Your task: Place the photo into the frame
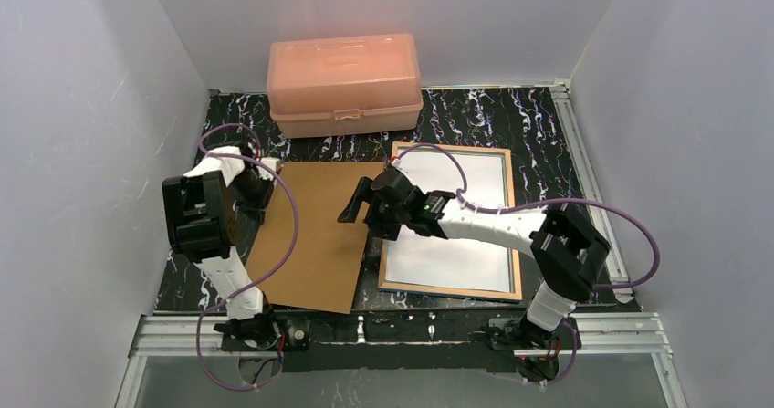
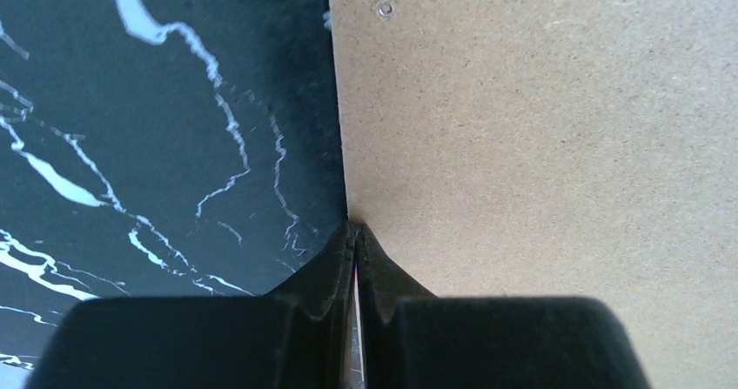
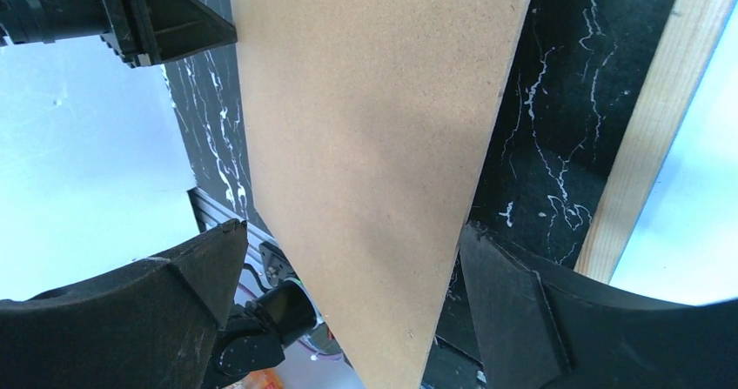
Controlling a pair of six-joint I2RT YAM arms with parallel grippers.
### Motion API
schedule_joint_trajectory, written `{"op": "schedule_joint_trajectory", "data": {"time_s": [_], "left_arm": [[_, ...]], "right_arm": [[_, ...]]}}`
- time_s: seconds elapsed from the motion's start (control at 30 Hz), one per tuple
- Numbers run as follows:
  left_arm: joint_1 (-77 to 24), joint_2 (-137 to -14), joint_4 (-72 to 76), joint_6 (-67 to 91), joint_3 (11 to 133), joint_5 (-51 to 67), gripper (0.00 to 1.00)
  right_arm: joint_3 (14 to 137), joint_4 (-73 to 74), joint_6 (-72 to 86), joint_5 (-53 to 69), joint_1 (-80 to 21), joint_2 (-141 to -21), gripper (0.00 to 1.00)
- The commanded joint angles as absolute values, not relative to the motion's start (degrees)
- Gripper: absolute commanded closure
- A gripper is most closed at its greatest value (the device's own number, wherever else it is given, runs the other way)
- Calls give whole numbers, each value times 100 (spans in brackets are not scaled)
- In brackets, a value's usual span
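The left pincer [image 2: 355, 232] is fully closed, its tips butted against the edge of the flat brown fibreboard backing panel [image 2: 540, 145]. Whether any of the panel is nipped between them cannot be told. If they only press, a push could skate the panel over the black white-veined marbled worktop [image 1: 538, 125].

The right pincer [image 1: 358, 205] gapes wide and holds nothing, with the panel's opposite edge lying between its fingers [image 3: 130, 319]. An off-centre closing here could swing the panel into the large rectangular picture frame with the light wooden back edge [image 3: 654, 119] just to this pincer's right. That would jolt the thin rectangular paper photo [image 1: 447, 266], seemingly lying white back up inside it.

Only the overhead view shows the photo whole and both arms. Only the 2 wrist views show how each pincer's tips meet the panel
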State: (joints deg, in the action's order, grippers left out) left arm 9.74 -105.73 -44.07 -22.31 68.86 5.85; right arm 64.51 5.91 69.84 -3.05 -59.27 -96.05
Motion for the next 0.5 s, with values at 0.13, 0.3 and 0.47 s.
{"op": "schedule_joint_trajectory", "data": {"time_s": [0.13,0.3,0.47], "left_arm": [[184,-11126,-4266,-1933,6831,1616,100],[-192,-11162,-4337,-1880,6900,1618,100],[-436,-11110,-4440,-1882,6941,1705,100]], "right_arm": [[5951,-1148,7679,-207,-5767,-8940,1],[5627,-1216,7781,-280,-5580,-8645,2],[5212,-1143,7787,-367,-5338,-8267,1]]}}
